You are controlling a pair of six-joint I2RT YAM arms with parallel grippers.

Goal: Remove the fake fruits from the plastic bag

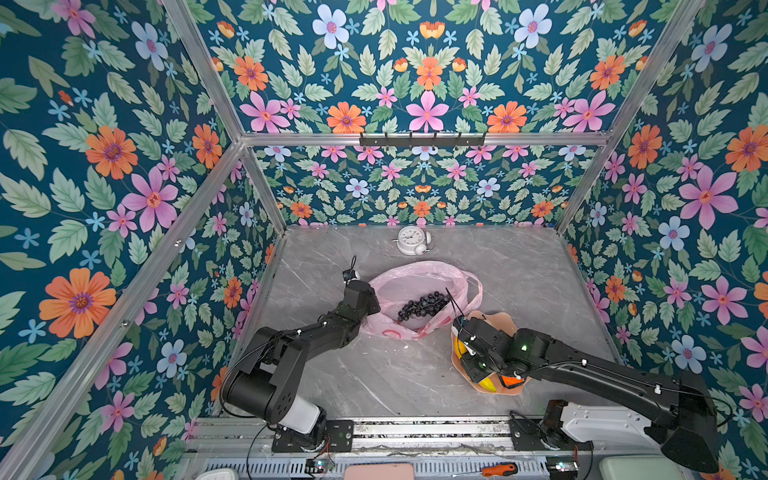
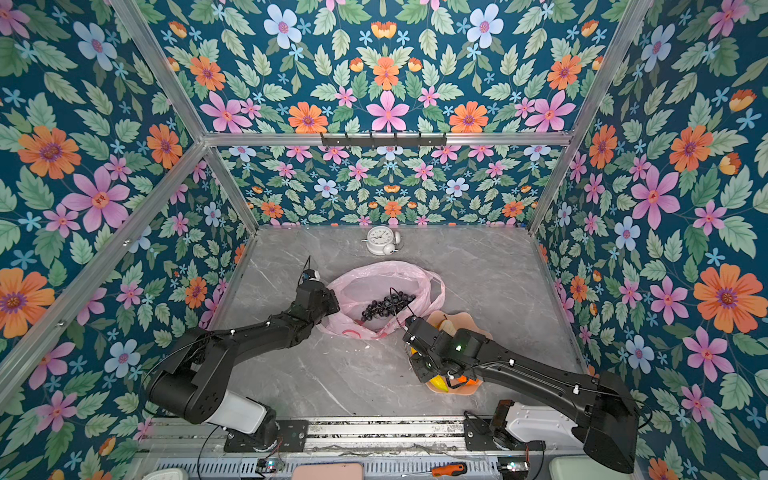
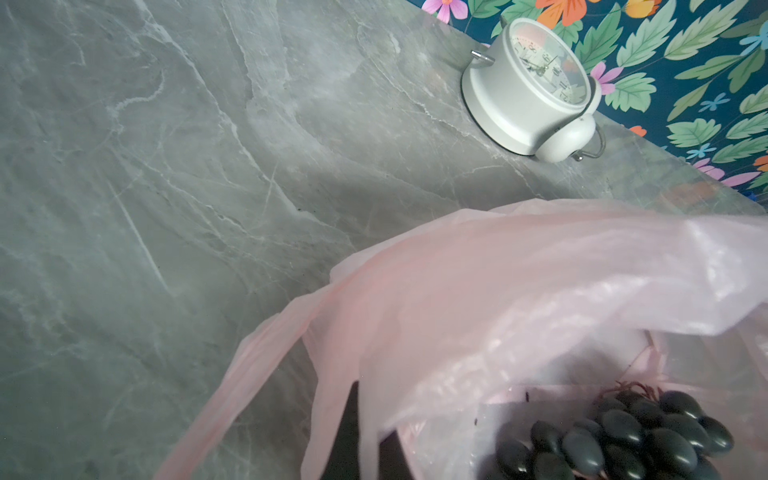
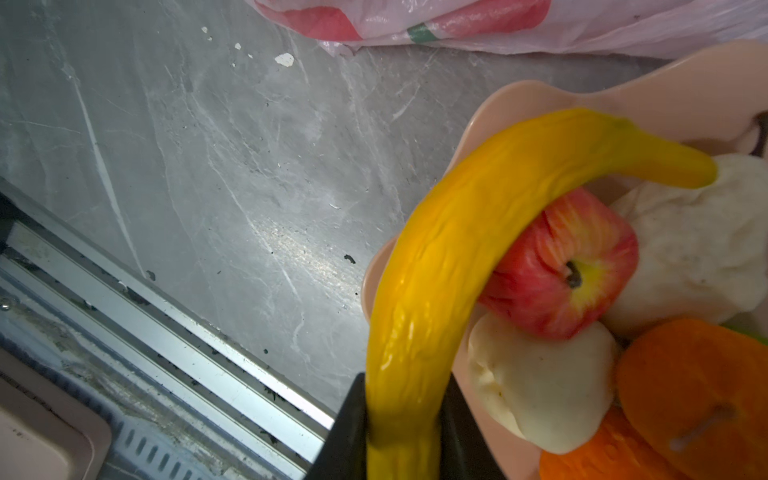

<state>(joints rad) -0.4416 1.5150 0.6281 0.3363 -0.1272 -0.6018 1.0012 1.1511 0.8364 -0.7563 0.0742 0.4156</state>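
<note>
Wallpaper [image 1: 124,166] of large pink, orange and blue flowers on dark teal closes me in on three sides, braced by an aluminium frame [image 1: 415,139]. Below lies a grey, marble-veined tabletop [image 1: 519,282], scuffed and dotted with small white and dark flecks toward its front edge. My two black arms reach in from the front rail [image 1: 428,428].

The pink plastic bag [image 1: 415,278] lies crumpled about mid-table, its mouth gaping upward. My left gripper [image 3: 370,440] sits at the bag's left edge, jaws pinched together on the thin film, which drapes over them and stands lifted on that side. Just beside the bag on the right sits the peach scalloped dish [image 1: 503,322]; I cannot tell whether the two touch. A white alarm clock [image 1: 411,240] lies face up near the rear wall, well apart from both my hands.

Inside the bag the dark grape bunch [image 1: 422,305] rests on the bottom film, near my left gripper but not in it. My right gripper [image 4: 401,449] hangs over the dish's front part, jaws narrowed onto the middle of the yellow banana [image 4: 457,232]. The banana arches above the red apple [image 4: 573,266]. Two cream fruits [image 4: 536,386] and two oranges [image 4: 698,382] lie in the dish around the apple.
</note>
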